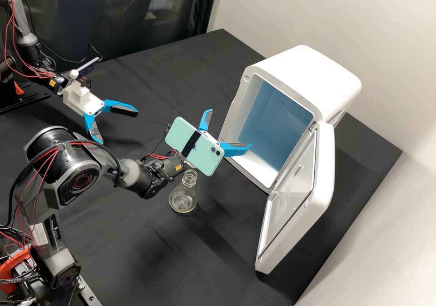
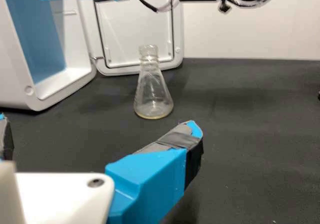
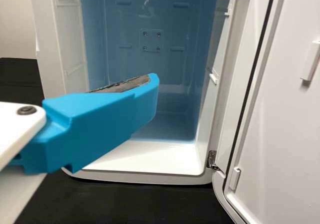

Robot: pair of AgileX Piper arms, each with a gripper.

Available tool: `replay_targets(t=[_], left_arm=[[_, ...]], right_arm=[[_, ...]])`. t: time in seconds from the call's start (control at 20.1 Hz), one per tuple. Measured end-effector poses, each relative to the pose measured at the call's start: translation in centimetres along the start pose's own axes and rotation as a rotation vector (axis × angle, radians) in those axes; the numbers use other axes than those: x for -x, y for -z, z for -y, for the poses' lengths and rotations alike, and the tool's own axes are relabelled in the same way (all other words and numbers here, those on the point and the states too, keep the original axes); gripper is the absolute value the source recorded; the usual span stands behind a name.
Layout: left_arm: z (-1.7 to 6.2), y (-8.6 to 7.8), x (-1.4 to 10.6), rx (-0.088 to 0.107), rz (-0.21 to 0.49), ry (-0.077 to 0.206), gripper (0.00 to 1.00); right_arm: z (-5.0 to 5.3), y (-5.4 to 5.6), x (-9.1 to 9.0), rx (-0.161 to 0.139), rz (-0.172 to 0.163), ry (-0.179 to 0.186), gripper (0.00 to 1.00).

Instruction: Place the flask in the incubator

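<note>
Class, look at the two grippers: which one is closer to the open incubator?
The right gripper, the one carrying the mint-green phone: it hangs just before the open front of the incubator, while the left gripper is farther off.

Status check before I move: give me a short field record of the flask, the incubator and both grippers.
flask: upright on the bench, near the incubator's open front, not held
incubator: white, blue inside
door: swung open
left gripper: open, holding nothing, apart from the flask
right gripper: open, holding nothing, facing the incubator's opening, higher than the flask
</note>
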Motion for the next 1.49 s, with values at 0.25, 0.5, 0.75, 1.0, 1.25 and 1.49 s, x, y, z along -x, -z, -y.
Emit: replay_targets(t=[0.25, 0.5, 0.75, 1.0, 1.25, 1.49], left_arm=[[-0.79, 0.4, 0.4, -0.005, -0.009, -0.035, 1.00], [-1.12, 0.1, 1.0, -0.014, 0.004, -0.055, 1.00], [-1.13, 0.0, 1.0, -0.017, 0.015, -0.054, 1.00], [-0.84, -0.6, 1.2, -0.017, 0.037, -0.042, 1.00], [-0.92, -0.6, 1.2, -0.019, 0.041, -0.046, 1.00], [-0.88, -0.8, 1.1, -0.020, 0.050, -0.044, 1.00]], right_arm=[[0.0, 0.0, 0.0, 0.000, -0.002, -0.001, 1.00], [0.0, 0.0, 0.0, -0.002, -0.002, -0.002, 1.00], [-0.3, -1.3, 1.3, 0.003, -0.014, -0.024, 1.00], [-0.3, -4.2, 3.5, -0.002, 0.030, -0.020, 1.00], [0.5, -5.5, 6.3, 0.009, 0.044, 0.054, 1.00], [1.2, -6.3, 7.9, 0.014, 0.075, 0.111, 1.00]])
